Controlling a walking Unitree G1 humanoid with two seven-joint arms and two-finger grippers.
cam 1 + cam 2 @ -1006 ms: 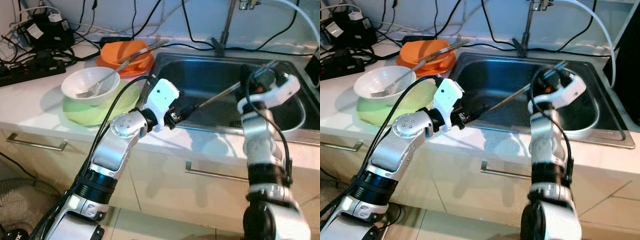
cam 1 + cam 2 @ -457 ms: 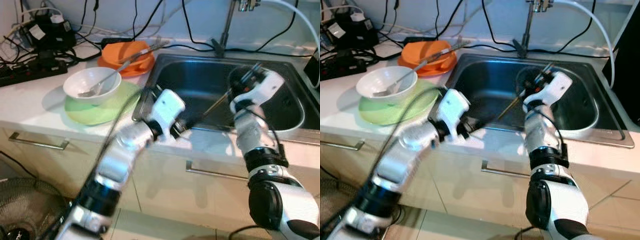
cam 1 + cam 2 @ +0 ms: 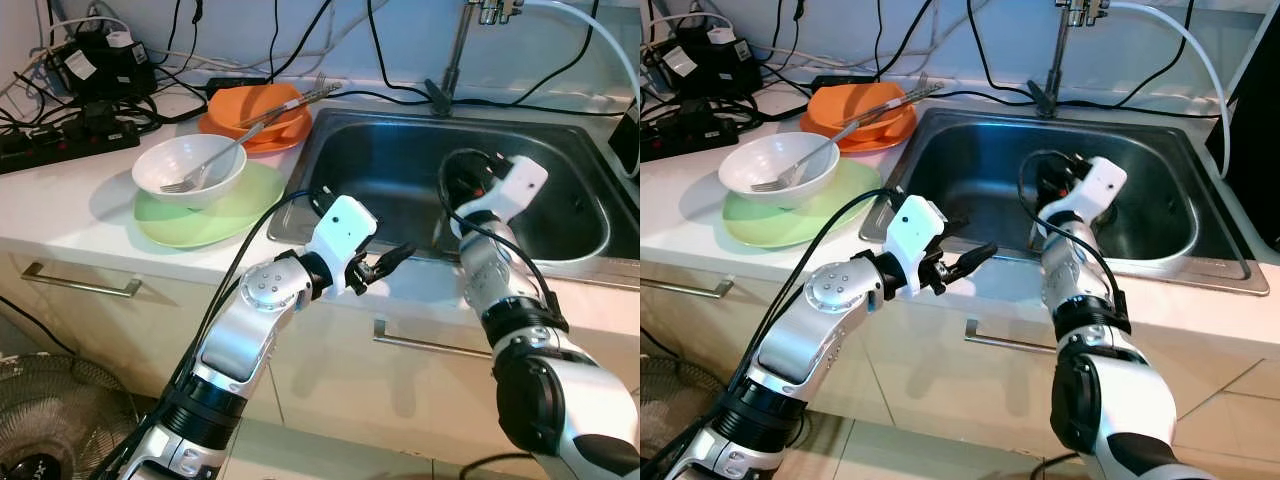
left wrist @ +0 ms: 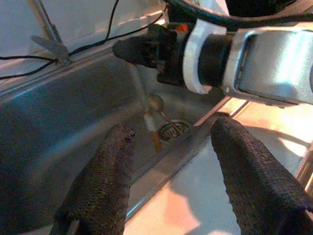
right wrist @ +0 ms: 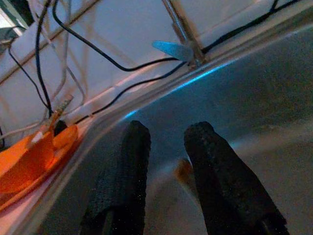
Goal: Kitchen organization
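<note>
While the open left hand [image 3: 385, 262] hovers at the sink [image 3: 400, 160] rim, the right hand [image 5: 166, 166], fingers slightly parted and empty, overhangs what may be a thin, stiff, slippery chopstick [image 4: 150, 128], best pinched mid-shaft.

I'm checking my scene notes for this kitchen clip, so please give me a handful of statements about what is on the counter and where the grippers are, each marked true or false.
1. A fork rests in the white bowl. True.
2. The white bowl sits on the orange plate. False: it sits on the green plate.
3. The left gripper is open at the sink's front rim. True.
4. The right gripper is over the counter beside the bowl. False: it is inside the sink.
5. Cables run along the wall behind the sink. True.
</note>
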